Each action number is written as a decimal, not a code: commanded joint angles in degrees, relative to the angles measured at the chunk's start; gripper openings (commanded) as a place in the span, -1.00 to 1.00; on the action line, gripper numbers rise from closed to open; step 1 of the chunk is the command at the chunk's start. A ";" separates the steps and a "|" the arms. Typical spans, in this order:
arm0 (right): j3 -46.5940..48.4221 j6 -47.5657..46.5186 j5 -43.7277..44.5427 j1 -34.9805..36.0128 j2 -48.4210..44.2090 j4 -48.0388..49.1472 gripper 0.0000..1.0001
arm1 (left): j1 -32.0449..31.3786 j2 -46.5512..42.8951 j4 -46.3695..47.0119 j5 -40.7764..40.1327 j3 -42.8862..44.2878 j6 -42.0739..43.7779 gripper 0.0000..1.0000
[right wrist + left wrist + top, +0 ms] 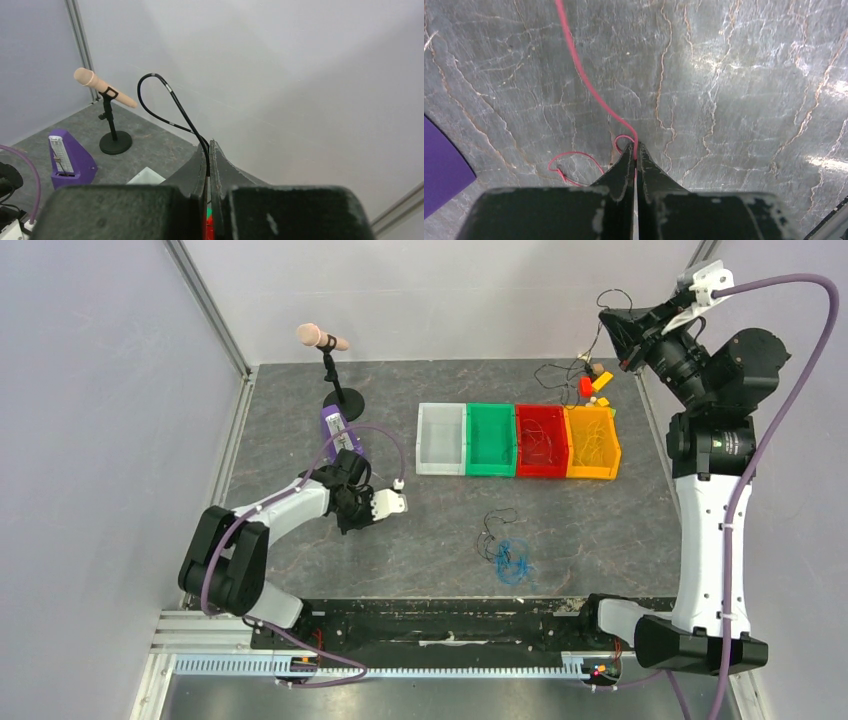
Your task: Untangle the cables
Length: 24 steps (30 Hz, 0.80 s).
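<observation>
left gripper (pixel 636 148) is down low on the table (pixel 749 100), jaws pressed together on the red cable (pixel 584 80), which is pinched right at the tips, with a small loop curling off to the side and the long run snaking away across the stone-pattern surface. over on the other side the right gripper (pixel 208 145) is hoisted high at the far right corner, also clamped tight, with the black cable (pixel 170 95) caught between the fingers and arching up in a springy loop. the rest of the cables, a blue and black clump (pixel 510 560), sit near the front edge in front of the row of bins (pixel 441 438). now the risks: that red hold is a tip-only pinch on a very thin wire, so a quick pull could let it slide straight out. i can't trace from above where the far end of the red goes; if it runs into the clump, lifting would drag the whole knot along and cinch it tighter rather than free it. the left arm is also working close to the purple metronome (pixel 67 160) and the microphone (pixel 102 87) stand, so a wide swing could snag the trailing loop on either or knock one over. on the right, the dangling black tail could catch a bin wall on the way down.
</observation>
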 commanded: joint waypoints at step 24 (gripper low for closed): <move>-3.31 14.10 -0.62 3.58 11.22 17.41 -1.00 | 6.11 -7.19 1.14 8.99 -0.33 -5.37 -0.95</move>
